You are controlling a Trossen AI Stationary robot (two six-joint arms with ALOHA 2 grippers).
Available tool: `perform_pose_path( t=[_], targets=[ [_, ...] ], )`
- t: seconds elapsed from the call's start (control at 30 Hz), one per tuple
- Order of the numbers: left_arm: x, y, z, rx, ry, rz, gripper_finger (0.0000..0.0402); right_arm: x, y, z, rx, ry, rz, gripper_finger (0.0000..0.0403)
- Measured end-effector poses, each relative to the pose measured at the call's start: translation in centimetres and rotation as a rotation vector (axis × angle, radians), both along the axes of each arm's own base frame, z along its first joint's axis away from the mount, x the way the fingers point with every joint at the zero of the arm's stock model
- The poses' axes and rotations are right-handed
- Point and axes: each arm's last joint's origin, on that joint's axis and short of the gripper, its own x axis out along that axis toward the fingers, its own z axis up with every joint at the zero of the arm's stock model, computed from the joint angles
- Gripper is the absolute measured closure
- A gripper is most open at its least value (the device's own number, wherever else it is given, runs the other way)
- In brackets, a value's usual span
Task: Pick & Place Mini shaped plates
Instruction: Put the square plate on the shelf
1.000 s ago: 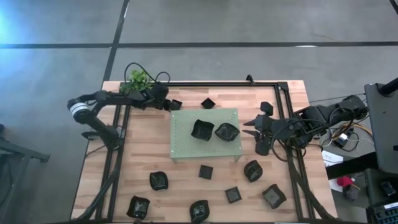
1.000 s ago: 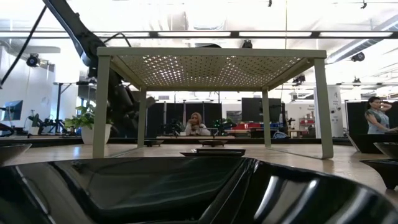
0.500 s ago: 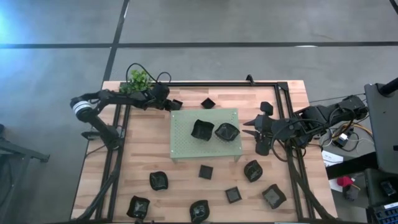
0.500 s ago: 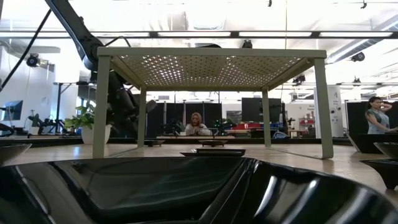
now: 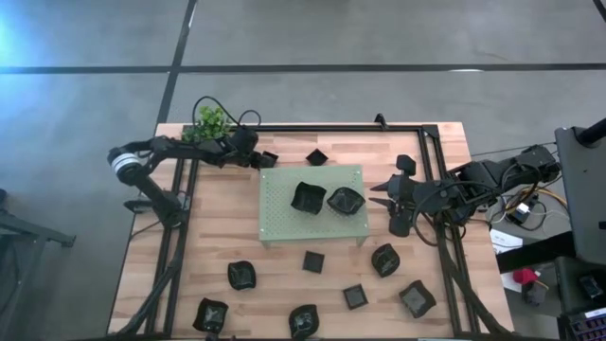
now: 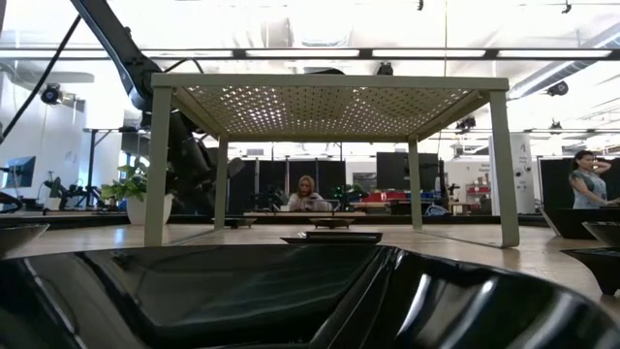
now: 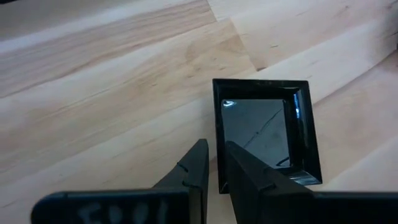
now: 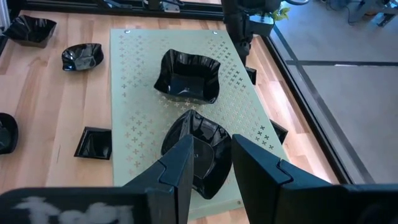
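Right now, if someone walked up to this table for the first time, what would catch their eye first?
Probably the light green mat raised on legs at the table's middle, with two glossy black dishes, a wavy square one and a rounder one, on top. More black dishes lie scattered along the near edge. At the far left corner, the left gripper has its fingers over the rim of a small square dish beside a leafy plant; the right gripper waits beside the mat.

Glossy black mini shaped plates (image 5: 312, 261) (two on the mat), upright, scattered.
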Motion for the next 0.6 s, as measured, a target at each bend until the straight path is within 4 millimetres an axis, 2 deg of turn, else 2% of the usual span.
perform_pose_path(
  t=[0.3,0.47,0.6],
  targets=[
    [0.05,0.03,-0.52,-0.014,0.014,0.000,0.0358,0.00,0.00,0.00,0.000,0.000,0.000,0.0298],
    [0.14,0.07,-0.36,-0.014,-0.001,-0.006,0.0391,0.00,0.00,-0.01,0.000,0.000,0.000,0.0298],
    [0.18,0.07,-0.31,-0.017,-0.007,-0.010,0.0398,0.00,0.00,-0.01,-0.001,0.001,0.000,0.0298]
  ],
)
